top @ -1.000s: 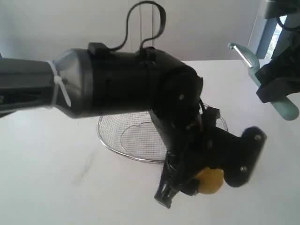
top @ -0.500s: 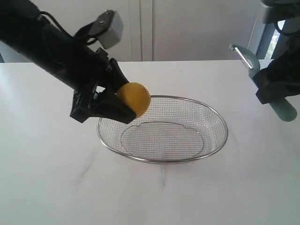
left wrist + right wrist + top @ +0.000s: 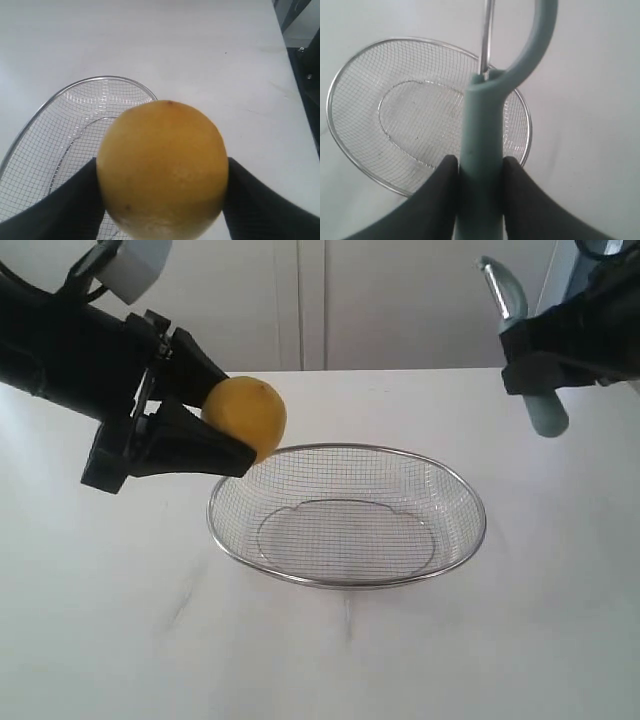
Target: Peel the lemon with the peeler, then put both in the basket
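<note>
Lemon, large, nearly round and orange-yellow (image 3: 245, 417), sits in the air at about 10 o'clock of the wide silver wire-mesh basket (image 3: 345, 585), just above and outside its rim. It is clamped between the two black fingers of the left hand (image 3: 232, 422). The left wrist view shows those fingers pressing on opposite flanks of the fruit. Its small nub points away from the hand, so the long axis seems to run outward along the fingers, though the fruit looks nearly round. The skin that shows looks whole, so I judge the peeling not yet begun. The pale teal straight peeler (image 3: 482, 115) is gripped by its handle in the right hand (image 3: 480, 170), high at about 2 o'clock of the basket. It stands nearly upright, with the looped head and metal blade toward 12 o'clock and the handle end toward 6. From the lemon, the peeler lies well apart toward 3 o'clock, with the empty basket on the white surface (image 3: 120, 640) below and between them. The coming move likely turns on closing that gap over the basket. The blade must tip down toward 9 o'clock to meet the exposed side of the fruit. A firm clamp matters, since smooth skin could slip under the blade's drag.
</note>
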Available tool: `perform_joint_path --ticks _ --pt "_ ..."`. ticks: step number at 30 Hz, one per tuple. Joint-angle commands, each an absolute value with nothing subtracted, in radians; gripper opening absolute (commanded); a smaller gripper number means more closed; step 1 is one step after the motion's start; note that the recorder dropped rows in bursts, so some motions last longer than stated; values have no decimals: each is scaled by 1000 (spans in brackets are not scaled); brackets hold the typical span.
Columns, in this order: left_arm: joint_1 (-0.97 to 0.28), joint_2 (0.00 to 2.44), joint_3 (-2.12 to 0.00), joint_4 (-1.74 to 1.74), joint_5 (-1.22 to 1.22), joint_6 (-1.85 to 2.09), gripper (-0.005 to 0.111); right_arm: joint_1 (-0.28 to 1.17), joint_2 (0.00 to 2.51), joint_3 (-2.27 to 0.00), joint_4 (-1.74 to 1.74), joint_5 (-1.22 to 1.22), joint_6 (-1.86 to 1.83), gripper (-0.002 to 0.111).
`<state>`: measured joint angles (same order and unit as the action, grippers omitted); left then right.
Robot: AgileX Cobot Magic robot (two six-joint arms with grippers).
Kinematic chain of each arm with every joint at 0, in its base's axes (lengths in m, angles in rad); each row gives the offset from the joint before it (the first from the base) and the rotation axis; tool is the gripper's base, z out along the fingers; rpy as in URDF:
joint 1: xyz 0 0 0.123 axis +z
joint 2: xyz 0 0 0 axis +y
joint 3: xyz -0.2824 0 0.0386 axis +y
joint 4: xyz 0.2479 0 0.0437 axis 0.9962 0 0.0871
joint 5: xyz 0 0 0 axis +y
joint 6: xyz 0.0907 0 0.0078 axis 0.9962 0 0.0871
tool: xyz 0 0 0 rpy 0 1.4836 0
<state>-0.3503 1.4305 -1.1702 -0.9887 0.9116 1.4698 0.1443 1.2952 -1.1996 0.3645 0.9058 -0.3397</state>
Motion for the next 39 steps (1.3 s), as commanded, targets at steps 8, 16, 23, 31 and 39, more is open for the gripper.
perform_joint_path --ticks 8,16,23,31,39 --pt "-348 1389 -1164 -1031 956 1409 0 138 1330 -1197 390 860 -335 0" --pt "-348 1384 -1164 -1023 949 1409 0 144 1499 -1136 684 900 -519 0" --pt "-348 1384 -1164 -962 879 1362 0 241 1609 -1114 901 990 -712 0" --pt "-348 1384 -1164 -952 848 1343 0 362 1654 -1114 901 988 -711 0" --pt "-350 1384 -1164 -949 762 1345 0 392 1683 -1114 993 990 -729 0"
